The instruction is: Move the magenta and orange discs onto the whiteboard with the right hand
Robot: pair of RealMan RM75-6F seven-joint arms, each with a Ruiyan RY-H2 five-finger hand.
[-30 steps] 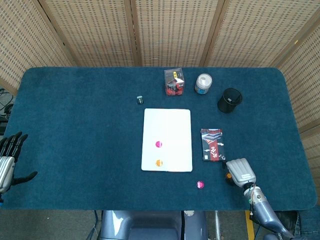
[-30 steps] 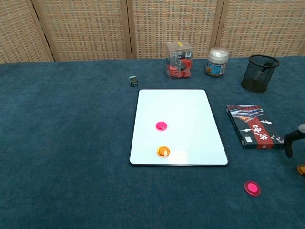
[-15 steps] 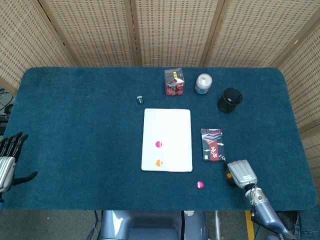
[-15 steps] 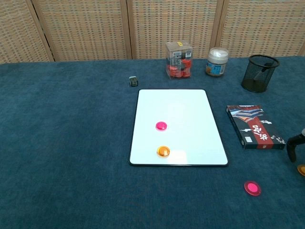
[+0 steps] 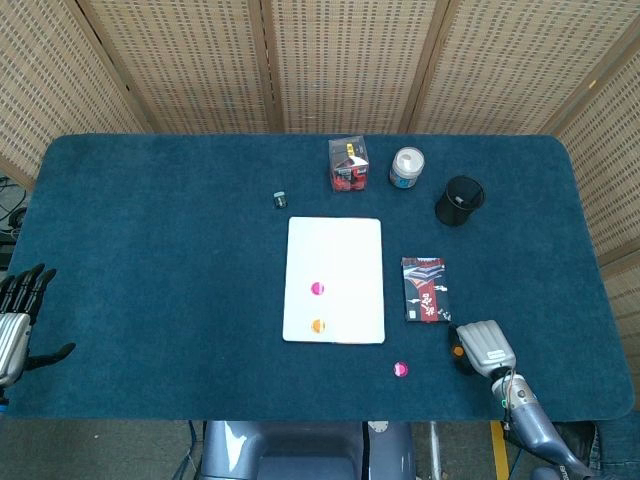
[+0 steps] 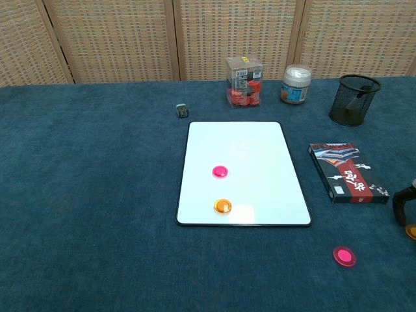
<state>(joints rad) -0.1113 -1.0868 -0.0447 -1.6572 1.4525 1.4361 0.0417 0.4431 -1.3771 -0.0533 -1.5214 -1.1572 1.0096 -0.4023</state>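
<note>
Head view: my right hand (image 5: 484, 346) hangs palm-down over the near right part of the table (image 5: 160, 250), covering an orange disc (image 5: 459, 352) that peeks out at its left edge; whether my fingers grip it I cannot tell. A magenta disc (image 5: 401, 369) lies loose on the cloth, left of that hand. One magenta disc (image 5: 317, 288) and one orange disc (image 5: 317, 326) already sit on the whiteboard (image 5: 335, 245). My left hand (image 5: 18, 310) idles at the far left edge, fingers spread, holding nothing.

Chest view: only dark fingers (image 6: 400, 207) show at the right border, just above the orange disc (image 6: 411, 231); the loose magenta disc (image 6: 344, 255) lies nearer me.
</note>
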